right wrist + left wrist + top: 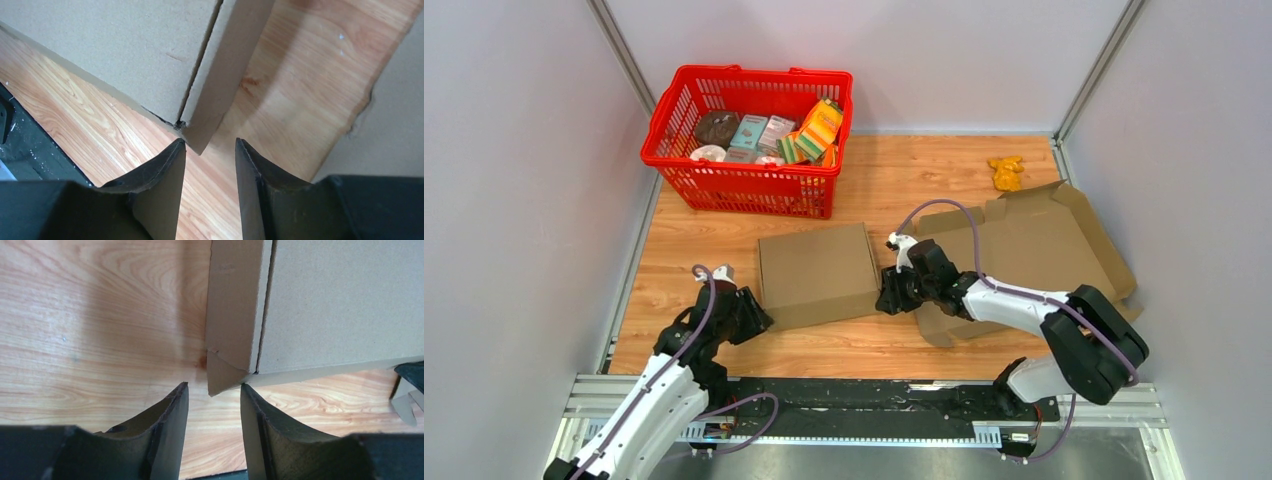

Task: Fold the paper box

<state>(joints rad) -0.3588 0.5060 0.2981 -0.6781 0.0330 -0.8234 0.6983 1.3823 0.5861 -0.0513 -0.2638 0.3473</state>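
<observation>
A closed brown cardboard box (818, 273) lies flat in the middle of the wooden table. My left gripper (760, 322) is open at the box's near-left corner; in the left wrist view the box corner (225, 375) pokes toward the gap between my fingers (212, 390) without being clamped. My right gripper (886, 297) is open at the box's near-right corner; in the right wrist view that corner (202, 135) sits just ahead of the gap (210, 146). A second, unfolded flat cardboard box (1034, 250) lies to the right, under my right arm.
A red basket (749, 190) with packaged goods stands at the back left. A small yellow object (1006, 172) lies at the back right. Grey walls enclose the table on three sides. A black rail runs along the near edge (864, 400).
</observation>
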